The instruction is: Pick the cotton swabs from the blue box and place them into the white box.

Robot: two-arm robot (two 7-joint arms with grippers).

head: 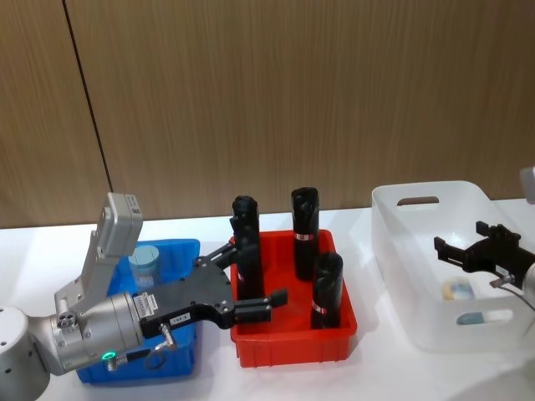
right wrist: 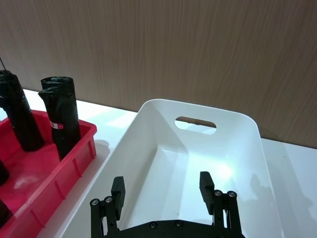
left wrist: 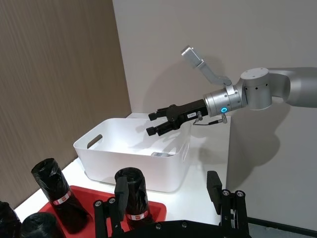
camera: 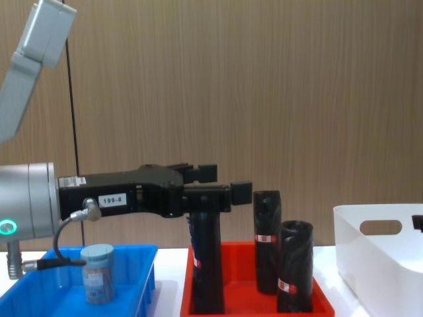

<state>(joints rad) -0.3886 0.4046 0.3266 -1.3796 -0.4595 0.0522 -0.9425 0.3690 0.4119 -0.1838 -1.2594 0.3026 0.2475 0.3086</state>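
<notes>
A red tray (head: 292,347) holding four upright black rolls (head: 305,230) sits in the middle of a white counter (head: 376,376). Directly left of the red tray is the blue box (head: 175,251), with one cotton swab jar (head: 144,266) standing upright inside it. The left gripper (head: 261,273) hovers above the red tray's left edge, its fingers spread apart and holding nothing. To the right of the red tray, with a gap between them, stands the taller white box (head: 410,317). The right gripper (head: 461,241) hangs over the white box, fingers apart and empty. A second jar (head: 458,290) lies inside the white box below that gripper.
</notes>
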